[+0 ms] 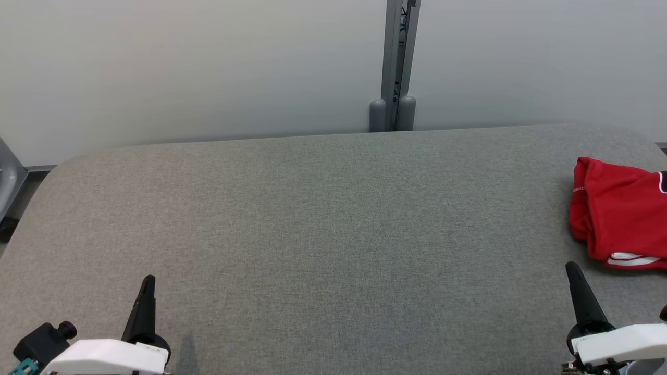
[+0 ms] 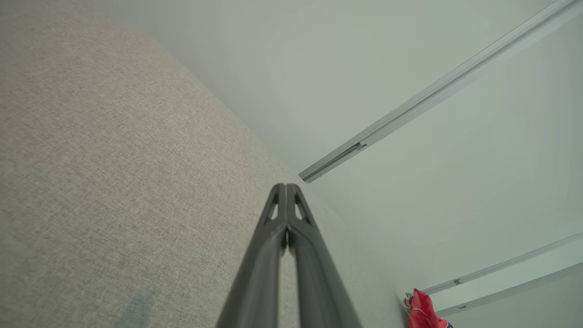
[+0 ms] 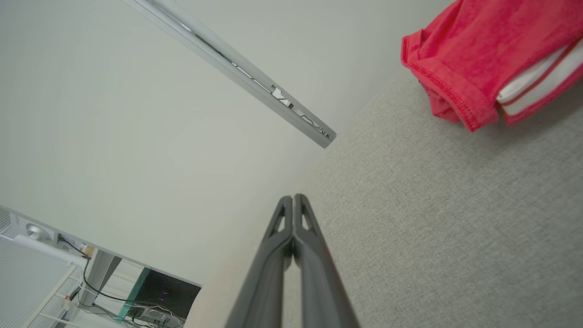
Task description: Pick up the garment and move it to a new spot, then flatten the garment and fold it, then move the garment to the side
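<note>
Hovering over the near left of the grey padded table [image 1: 333,219], the left gripper [image 1: 149,281] points up the cloth with its two dark fingers pressed together on nothing. I read that as a parked pose, since it stands well apart from the task's thing. Further right, the right gripper [image 1: 572,268] is held the same way, tips pressed together and holding nothing, near the red garment [image 1: 617,208] but not touching it. The garment lies at the table's right edge, partly cut off by the head view, as a compact bundle with layers doubled over and a white-trimmed hem showing on its near side. That fits two stages: a garment waiting at the side to be picked up, or one folded and then set aside. The folds look loose, but I cannot settle which. As for holders, the table is the one bearer, and the garment is what it carries.
</note>
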Tool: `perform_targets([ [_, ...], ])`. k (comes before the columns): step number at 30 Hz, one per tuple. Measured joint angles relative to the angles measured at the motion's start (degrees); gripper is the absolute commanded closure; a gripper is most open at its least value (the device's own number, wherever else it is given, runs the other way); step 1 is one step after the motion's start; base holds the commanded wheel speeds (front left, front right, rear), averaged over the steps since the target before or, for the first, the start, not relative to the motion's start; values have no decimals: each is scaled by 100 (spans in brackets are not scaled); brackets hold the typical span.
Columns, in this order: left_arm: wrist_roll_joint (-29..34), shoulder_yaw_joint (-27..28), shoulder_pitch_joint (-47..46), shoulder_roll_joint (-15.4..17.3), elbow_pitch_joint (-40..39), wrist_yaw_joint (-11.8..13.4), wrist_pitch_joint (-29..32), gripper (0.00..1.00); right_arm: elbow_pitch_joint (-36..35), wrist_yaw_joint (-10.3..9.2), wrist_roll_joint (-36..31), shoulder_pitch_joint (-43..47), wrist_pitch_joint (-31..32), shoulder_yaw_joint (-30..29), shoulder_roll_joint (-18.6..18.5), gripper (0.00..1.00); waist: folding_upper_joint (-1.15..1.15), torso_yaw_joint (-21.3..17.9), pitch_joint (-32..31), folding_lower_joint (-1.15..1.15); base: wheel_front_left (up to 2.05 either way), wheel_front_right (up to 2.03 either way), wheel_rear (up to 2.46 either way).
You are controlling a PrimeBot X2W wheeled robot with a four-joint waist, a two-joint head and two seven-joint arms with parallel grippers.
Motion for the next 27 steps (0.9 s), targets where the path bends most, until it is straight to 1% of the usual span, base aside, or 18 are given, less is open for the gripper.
perform_targets([
  [15, -849, 194, -199, -133, 124, -172, 201, 100, 147, 0, 998, -171, 121, -32, -5, 100, 0, 2, 35, 0, 0, 0, 0],
  [27, -1433, 323, -385, -208, 208, -288, 345, 100, 248, -1, 1664, -301, 198, -59, -11, 100, 0, 4, 61, 0, 0, 0, 0],
])
